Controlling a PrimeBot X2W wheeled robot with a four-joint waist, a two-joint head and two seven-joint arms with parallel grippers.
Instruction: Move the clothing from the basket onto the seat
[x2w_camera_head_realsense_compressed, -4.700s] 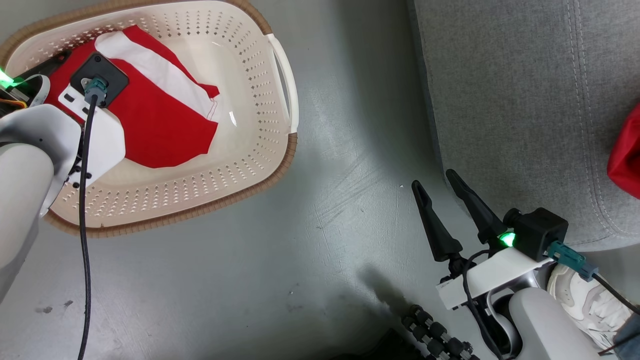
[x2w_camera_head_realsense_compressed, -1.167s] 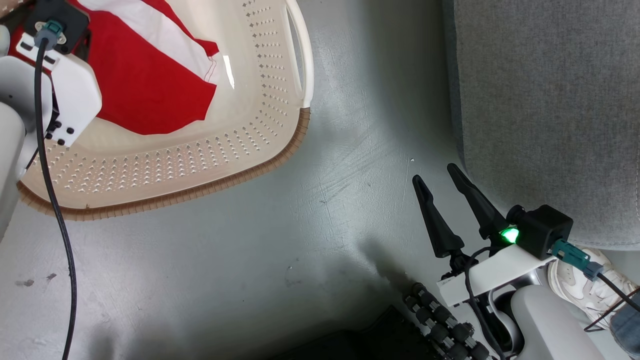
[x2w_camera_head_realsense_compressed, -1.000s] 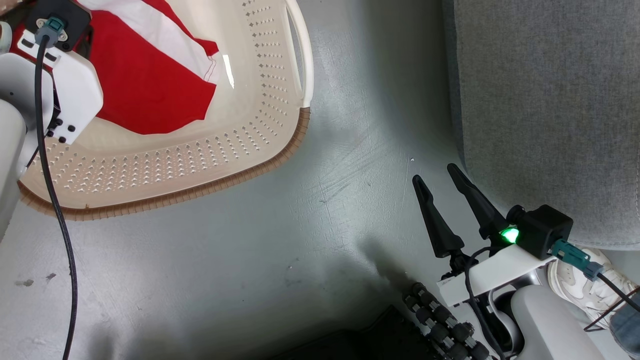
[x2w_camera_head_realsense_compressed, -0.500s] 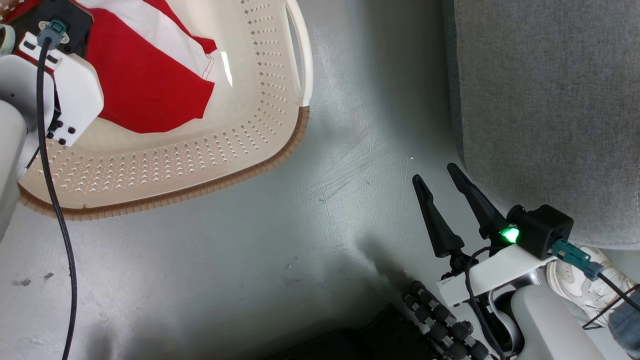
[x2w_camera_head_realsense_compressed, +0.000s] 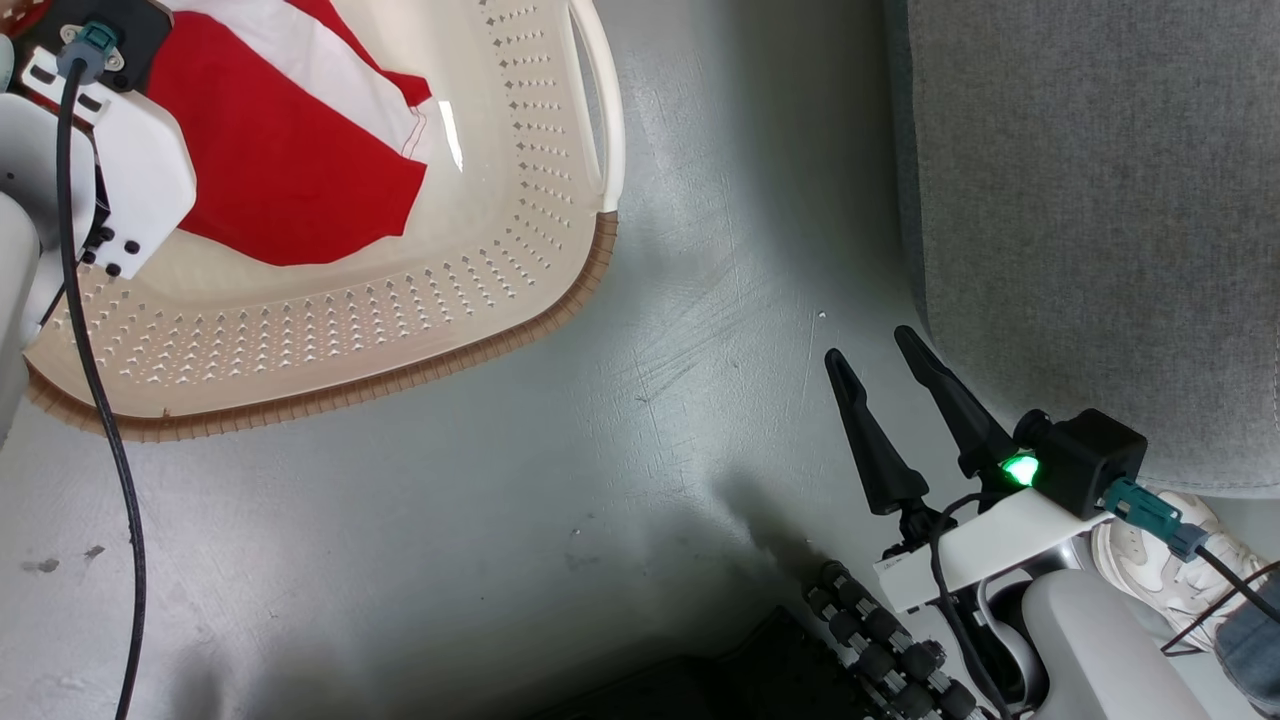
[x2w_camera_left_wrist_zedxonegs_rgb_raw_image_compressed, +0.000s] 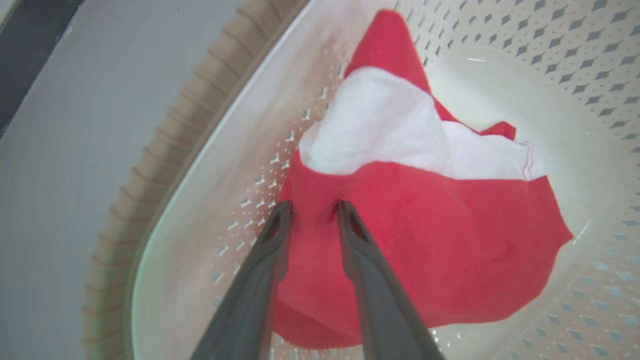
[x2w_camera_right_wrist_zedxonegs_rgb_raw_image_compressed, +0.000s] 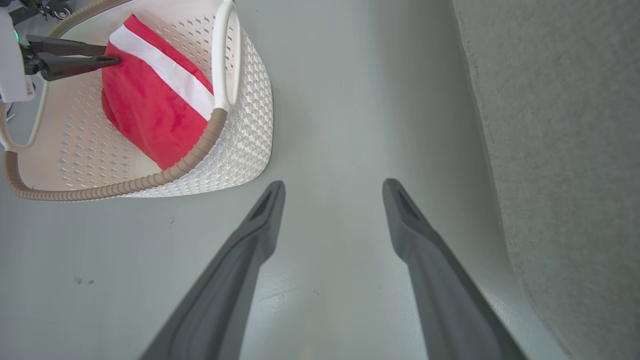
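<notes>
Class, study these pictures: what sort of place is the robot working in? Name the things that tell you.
Probably a living-room-style space, perhaps a home mock-up: a grey fabric sofa, a perforated laundry basket holding a red-and-white garment, and a smooth grey floor.

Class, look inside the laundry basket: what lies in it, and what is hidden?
The laundry basket holds a red garment with a broad white band. The fingertips of the left gripper press into its cloth. Anything beneath the garment is covered.
</notes>
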